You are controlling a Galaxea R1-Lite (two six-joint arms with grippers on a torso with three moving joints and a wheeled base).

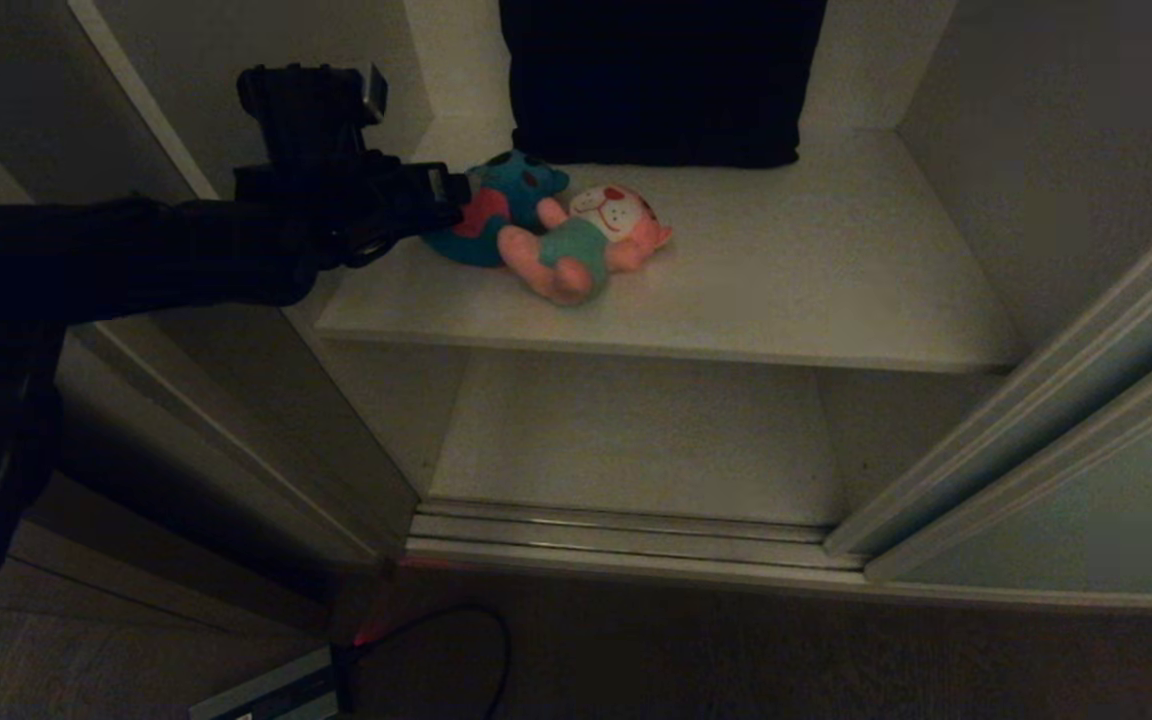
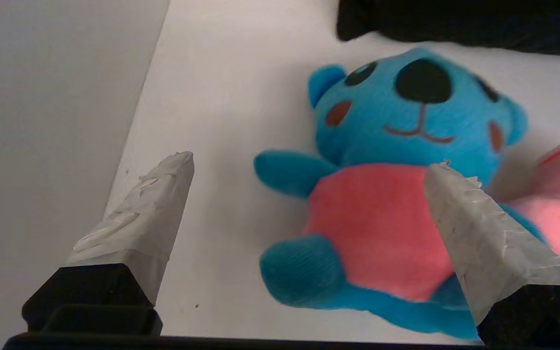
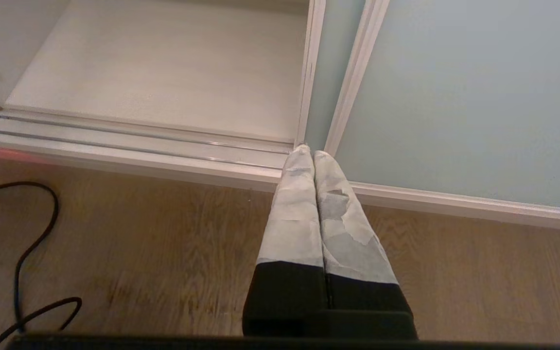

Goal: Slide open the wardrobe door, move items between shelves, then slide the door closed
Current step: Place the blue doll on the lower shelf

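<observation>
Head view: left gripper [image 1: 436, 195], at frame upper left, extends level toward the teal-blue toy [image 1: 496, 215], fingers spread. Right gripper [image 3: 311, 155], fingers pressed together, points floorward.

Your head camera looks down from above into the open wardrobe. Your left wrist camera sits close in front of the teal-blue plush toy with a red belly [image 2: 382, 194], which also lies upper centre [image 1: 496, 215] in the head frame. Your right wrist camera faces the wooden floor [image 3: 163, 253].
</observation>
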